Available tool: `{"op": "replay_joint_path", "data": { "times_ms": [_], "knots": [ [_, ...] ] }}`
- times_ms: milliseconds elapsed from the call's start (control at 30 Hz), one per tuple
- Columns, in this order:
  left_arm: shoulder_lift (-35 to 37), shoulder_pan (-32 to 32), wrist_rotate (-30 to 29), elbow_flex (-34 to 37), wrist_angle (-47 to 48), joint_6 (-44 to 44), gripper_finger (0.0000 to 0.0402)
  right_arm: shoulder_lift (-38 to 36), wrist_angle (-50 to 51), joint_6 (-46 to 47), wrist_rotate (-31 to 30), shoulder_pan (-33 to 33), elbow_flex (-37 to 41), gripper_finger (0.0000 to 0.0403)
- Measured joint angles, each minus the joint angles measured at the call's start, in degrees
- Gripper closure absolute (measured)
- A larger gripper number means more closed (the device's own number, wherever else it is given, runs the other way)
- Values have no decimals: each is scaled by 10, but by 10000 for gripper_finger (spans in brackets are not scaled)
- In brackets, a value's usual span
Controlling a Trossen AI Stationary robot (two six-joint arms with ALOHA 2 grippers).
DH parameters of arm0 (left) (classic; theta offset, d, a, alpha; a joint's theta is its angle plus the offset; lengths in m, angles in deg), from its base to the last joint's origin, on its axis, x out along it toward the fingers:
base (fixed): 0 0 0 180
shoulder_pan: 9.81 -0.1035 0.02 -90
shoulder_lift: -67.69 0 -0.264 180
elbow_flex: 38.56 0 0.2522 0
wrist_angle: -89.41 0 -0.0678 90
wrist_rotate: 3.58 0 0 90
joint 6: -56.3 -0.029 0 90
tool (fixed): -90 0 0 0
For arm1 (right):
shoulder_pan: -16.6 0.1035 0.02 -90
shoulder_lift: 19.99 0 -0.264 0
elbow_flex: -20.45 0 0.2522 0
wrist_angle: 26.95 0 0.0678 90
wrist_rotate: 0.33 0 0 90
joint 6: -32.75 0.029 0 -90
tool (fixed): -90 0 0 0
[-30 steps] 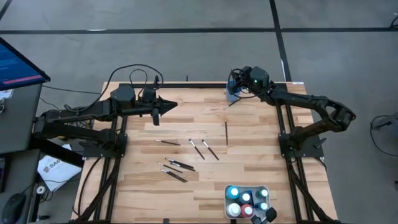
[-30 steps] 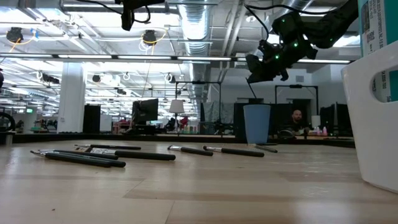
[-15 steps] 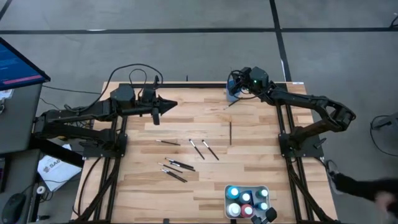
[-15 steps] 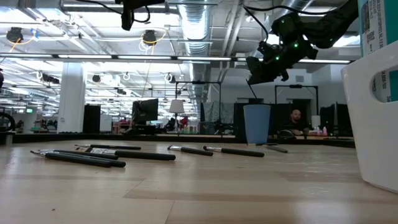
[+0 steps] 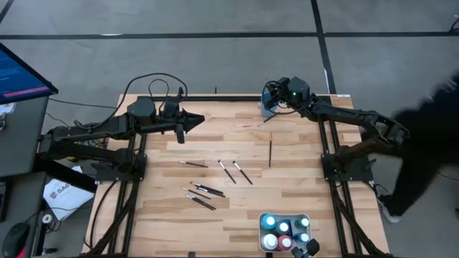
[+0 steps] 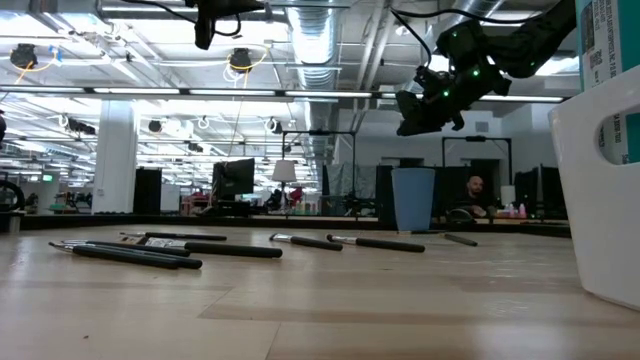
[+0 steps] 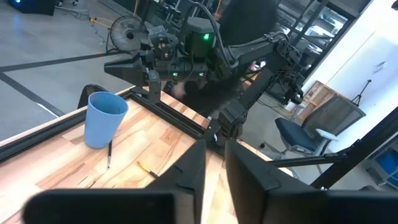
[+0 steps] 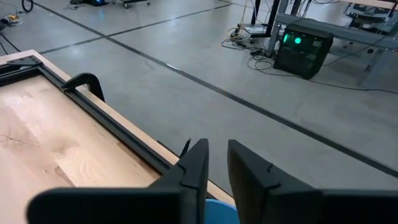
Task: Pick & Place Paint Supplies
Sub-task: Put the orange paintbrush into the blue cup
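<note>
The blue cup (image 5: 267,109) (image 7: 104,118) stands at the table's far edge. My right gripper (image 5: 272,100) (image 8: 216,155) hovers just above the cup (image 8: 219,213), slightly open and holding nothing. My left gripper (image 5: 201,120) (image 7: 214,155) hangs high over the far left of the table, points toward the cup and is slightly open, holding nothing. One paintbrush (image 5: 268,118) lies at the cup's foot, and another paintbrush (image 5: 270,152) lies alone mid-table. Several more brushes (image 5: 208,190) lie scattered nearer the front. Paint bottles (image 5: 285,229) stand in the white tray (image 5: 307,218).
The tray (image 6: 600,200) sits at the table's near right edge. A person in dark clothes (image 5: 430,143) stands beside the table's right side. Bare wood lies between the cup and the scattered brushes. A black rail (image 8: 118,134) borders the table's far edge.
The lone paintbrush in the middle of the table has rolled a little toward the table's right edge, keeping its direction. A person has stepped in at the table's right side. Both arms have kept still.
</note>
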Motion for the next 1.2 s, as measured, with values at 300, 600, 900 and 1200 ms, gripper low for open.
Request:
{"op": "replay_joint_path", "data": {
  "times_ms": [300, 600, 900, 1200],
  "knots": [
    [0, 0, 0, 0, 1, 2, 294, -55, 15, 1, 9, 10, -1, 332],
    [0, 0, 0, 0, 4, 2, 286, -215, 370, 170, -6, 61, -2, 332],
    [0, 0, 0, 0, 6, 3, 286, -164, 617, 383, -6, 169, -1, 314],
    [0, 0, -1, 0, 7, 7, 285, -7, 574, 477, 0, 190, -1, 212]
  ]
}}
